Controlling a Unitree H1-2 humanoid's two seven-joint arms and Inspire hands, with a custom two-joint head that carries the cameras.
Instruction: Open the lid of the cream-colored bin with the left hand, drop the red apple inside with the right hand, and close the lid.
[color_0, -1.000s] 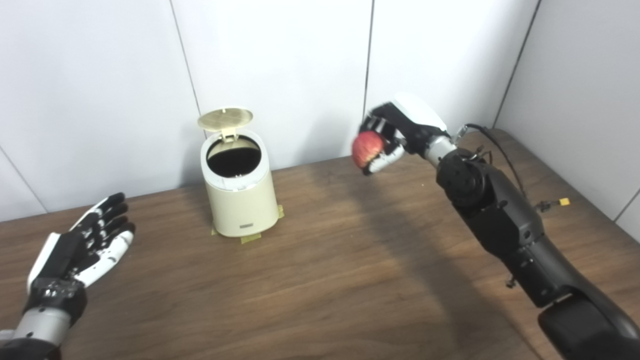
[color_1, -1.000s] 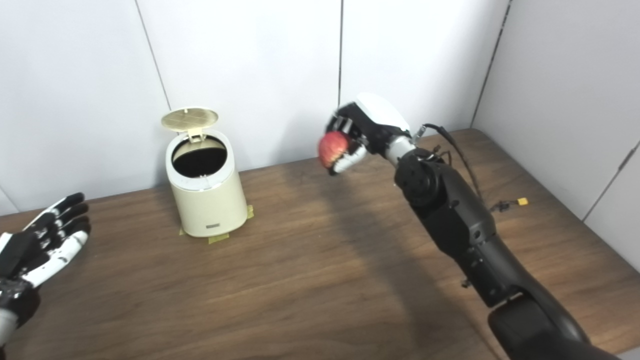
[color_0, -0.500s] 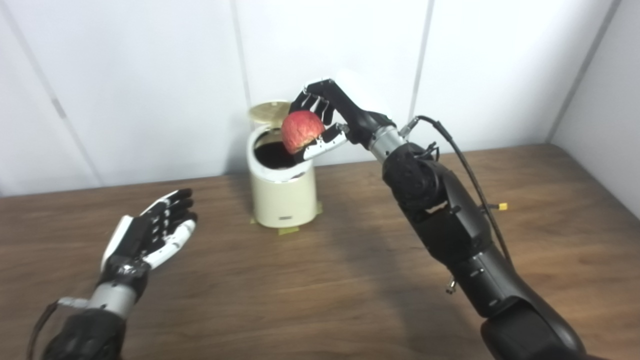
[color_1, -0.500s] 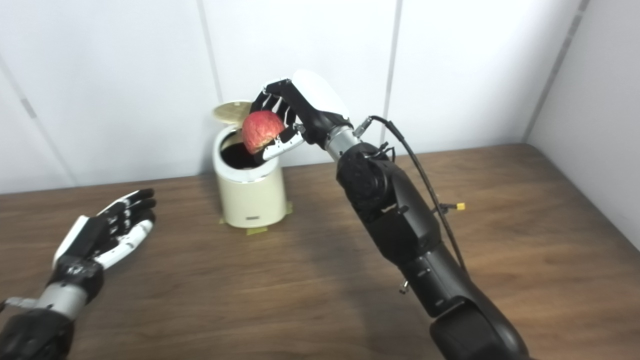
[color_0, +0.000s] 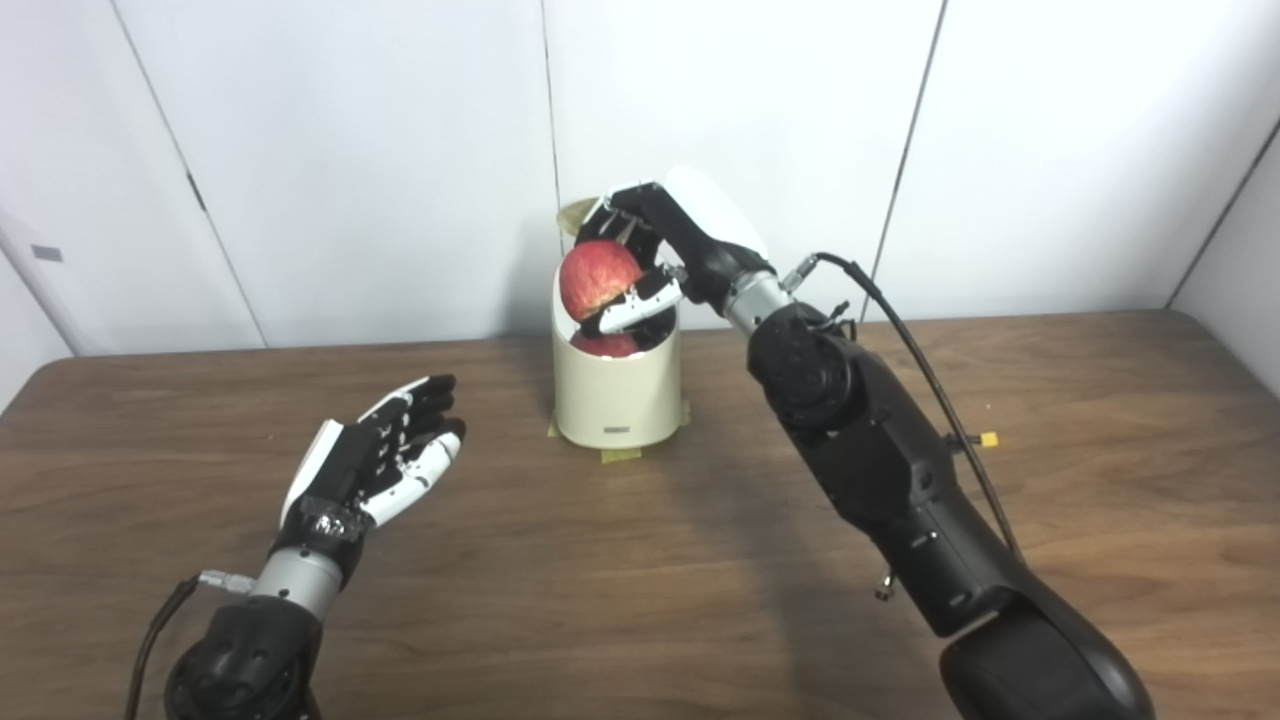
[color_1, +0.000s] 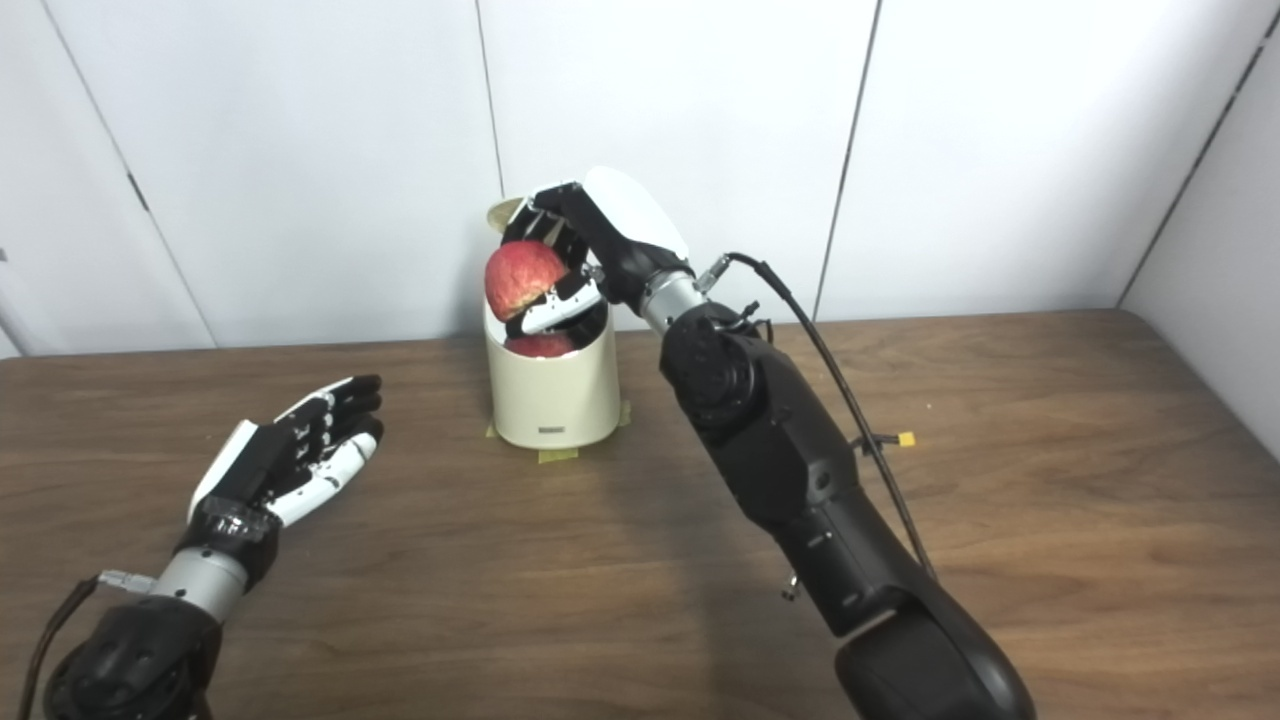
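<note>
The cream-colored bin (color_0: 618, 395) stands at the back of the wooden table (color_0: 640, 600), near the wall. Its lid (color_0: 577, 212) is tipped up behind the opening and mostly hidden by my right hand (color_0: 665, 250). That hand is shut on the red apple (color_0: 597, 278), holding it just over the bin's mouth. A red patch (color_0: 605, 345) shows inside the mouth below the apple; I cannot tell what it is. My left hand (color_0: 375, 462) is open with fingers spread, left of the bin and apart from it, holding nothing.
Yellow tape pieces (color_0: 620, 454) lie at the bin's base. A black cable runs along my right arm, with a small yellow connector (color_0: 988, 439) by the table. White wall panels (color_0: 350, 150) rise right behind the bin.
The camera has turned, shifting the whole picture. My right hand has carried the apple leftward from beside the bin to just over its opening. The left hand stays open.
</note>
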